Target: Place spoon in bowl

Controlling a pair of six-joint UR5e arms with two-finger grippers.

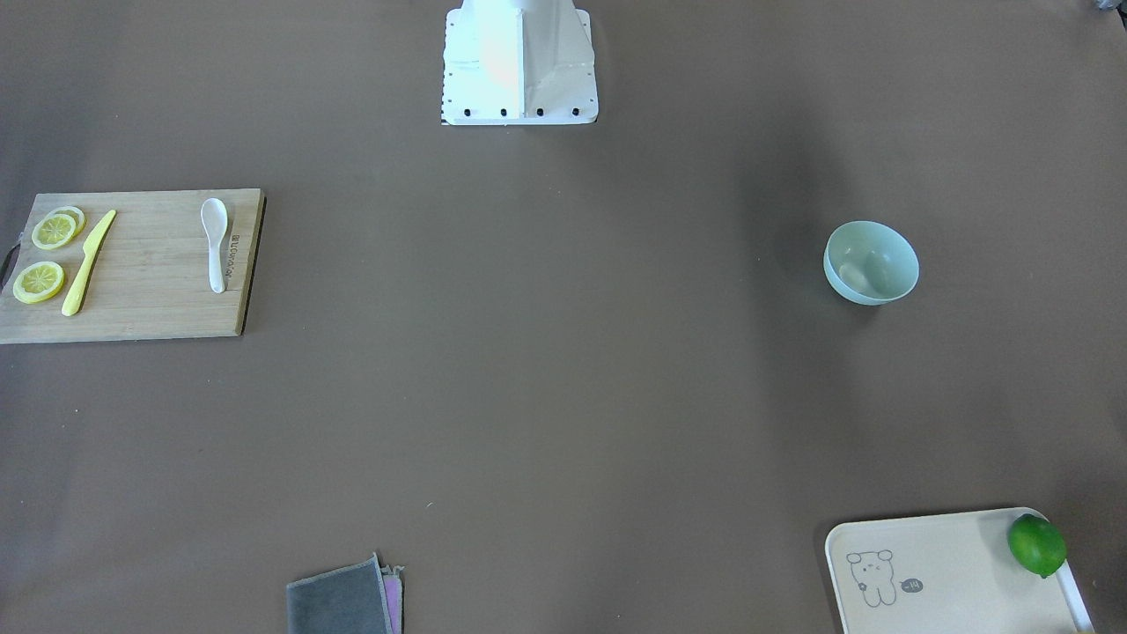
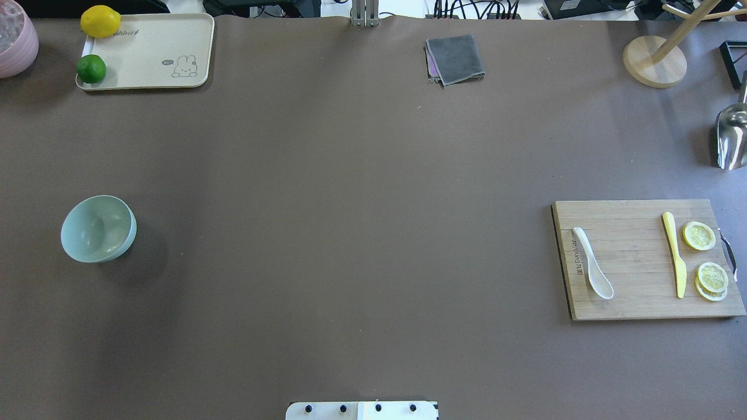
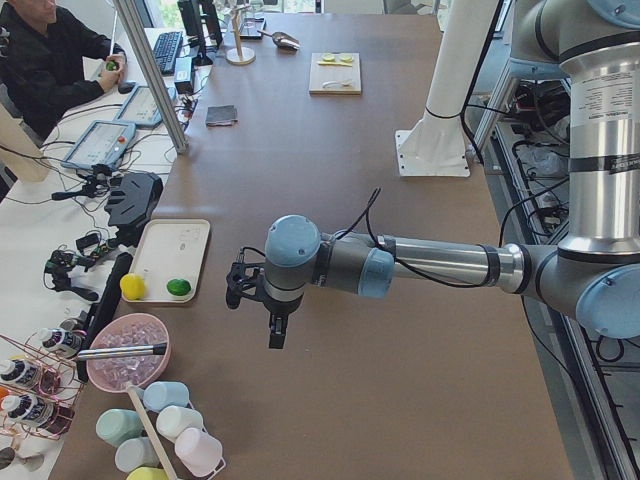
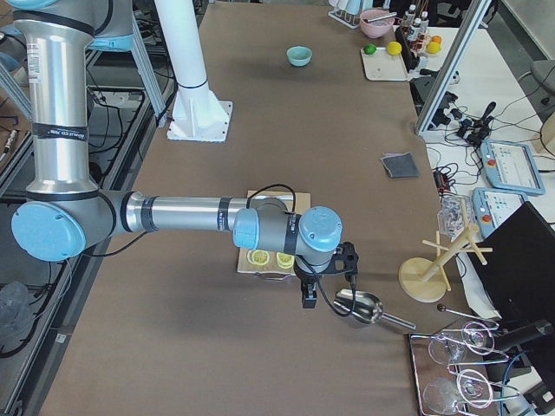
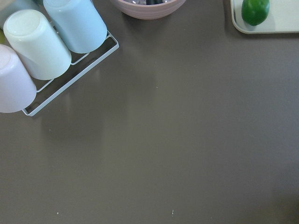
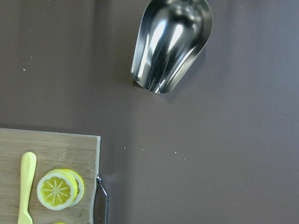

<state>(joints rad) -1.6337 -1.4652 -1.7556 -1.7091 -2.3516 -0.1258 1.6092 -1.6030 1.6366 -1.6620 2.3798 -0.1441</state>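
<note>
Spoon (image 2: pixel 592 262) lies on board (image 2: pixel 636 256), apart from right fingers (image 4: pixel 308 296).

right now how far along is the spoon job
Nothing looks done yet. The spoon lies on the cutting board, and the bowl stands empty across the table. Nothing is in hand: the left arm and right arm hang clear of the spoon. Left: grasp the spoon, carry it over, put it in the bowl.
</note>
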